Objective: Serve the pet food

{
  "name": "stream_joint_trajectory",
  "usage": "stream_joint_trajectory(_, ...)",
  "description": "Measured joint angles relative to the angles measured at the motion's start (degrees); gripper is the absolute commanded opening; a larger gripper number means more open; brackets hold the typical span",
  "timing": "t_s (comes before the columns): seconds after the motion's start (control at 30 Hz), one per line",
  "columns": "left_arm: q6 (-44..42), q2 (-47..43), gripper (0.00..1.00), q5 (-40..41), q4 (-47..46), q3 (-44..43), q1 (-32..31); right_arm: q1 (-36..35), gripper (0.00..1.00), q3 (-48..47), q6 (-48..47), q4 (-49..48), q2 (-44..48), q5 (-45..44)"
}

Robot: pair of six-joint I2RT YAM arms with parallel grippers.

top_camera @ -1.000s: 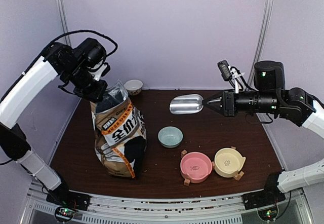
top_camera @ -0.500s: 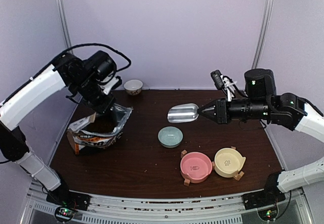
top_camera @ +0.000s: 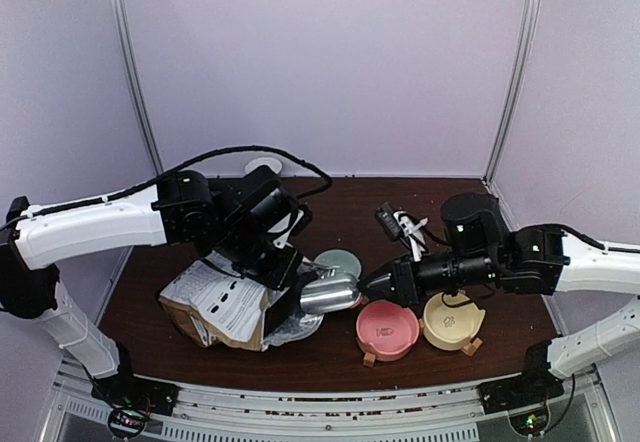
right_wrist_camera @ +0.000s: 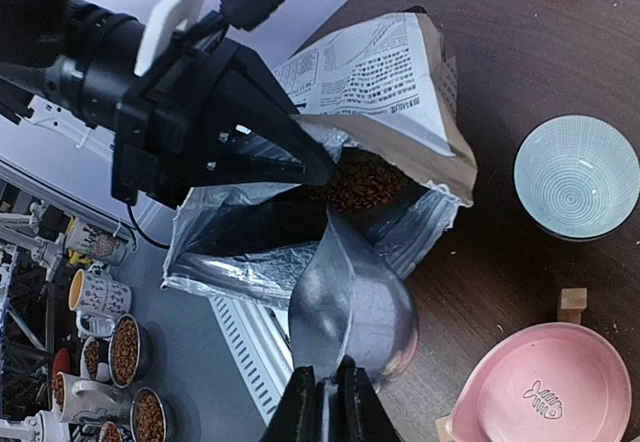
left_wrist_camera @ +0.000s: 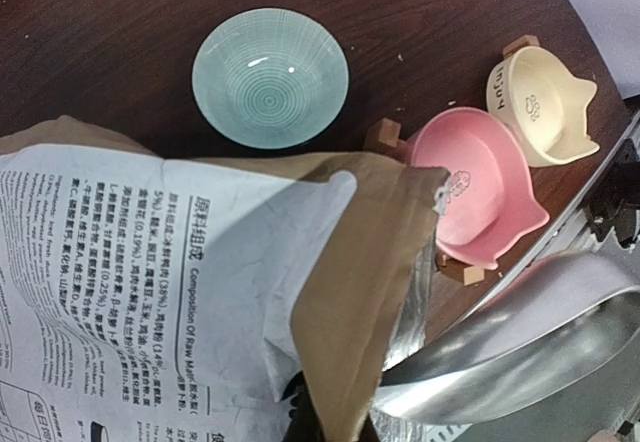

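The brown-and-white paper bag (top_camera: pixel 225 307) lies on its side, its foil-lined mouth facing right. My left gripper (top_camera: pixel 290 280) is shut on the upper edge of the mouth and holds it open; this grip also shows in the left wrist view (left_wrist_camera: pixel 345 402). Reddish-brown kibble (right_wrist_camera: pixel 358 180) shows inside the mouth. My right gripper (top_camera: pixel 375 284) is shut on the handle of the silver scoop (top_camera: pixel 330 292). The scoop's bowl (right_wrist_camera: pixel 355 307) sits at the bag's mouth, just short of the kibble, and looks empty. The right wrist view shows the handle pinched in the right gripper (right_wrist_camera: pixel 328 387).
A teal bowl (top_camera: pixel 337 260) sits behind the scoop. A pink bowl (top_camera: pixel 387 329) and a cream bowl (top_camera: pixel 452 320) stand on wooden feet at the front right. A small white bowl (top_camera: pixel 262 166) is at the back wall. Mugs of kibble (right_wrist_camera: pixel 120 347) stand below the table edge.
The left arm has swung the bag down and rightward, from upright to lying on its side with the mouth open. The right arm has brought the scoop left and down to the mouth.
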State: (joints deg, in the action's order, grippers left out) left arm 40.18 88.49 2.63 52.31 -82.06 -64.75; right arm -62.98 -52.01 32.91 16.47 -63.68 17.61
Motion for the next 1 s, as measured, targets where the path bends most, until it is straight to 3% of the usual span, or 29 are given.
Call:
stream_joint_trajectory(0.17,1.8,1.2,0.0,0.0,-3.1,0.0,-1.5,-2.6,0.0,-0.1,2.3,-1.5,-5.8,-4.2)
stream_joint_trajectory(0.2,1.8,1.4,0.05,-0.2,-3.6,0.0,-1.7,-3.0,0.0,-0.3,2.9,-1.6,-7.3,-5.5)
stream_joint_trajectory(0.33,1.6,2.1,0.52,-1.4,-6.2,0.4,-2.5,-4.2,0.0,-1.9,6.7,-3.1,-14.8,-10.3)
stream_joint_trajectory(0.47,1.0,0.5,0.75,-0.5,-8.9,0.7,-3.1,-4.3,0.0,-1.2,9.5,-4.1,-18.8,-12.8)
stream_joint_trajectory(0.63,0.8,-7.1,0.79,1.6,-9.0,3.9,2.1,-4.3,0.0,-1.0,10.9,-4.8,-21.4,-14.1)
stream_joint_trajectory(0.87,0.7,-22.1,0.77,5.0,-9.8,23.4,24.3,-4.3,0.0,-1.4,11.3,-5.0,-23.5,-14.7)
stream_joint_trajectory(1.0,-0.6,-25.5,0.75,4.3,-10.4,31.6,31.5,-4.3,0.0,-1.4,11.5,-6.3,-24.4,-14.7)
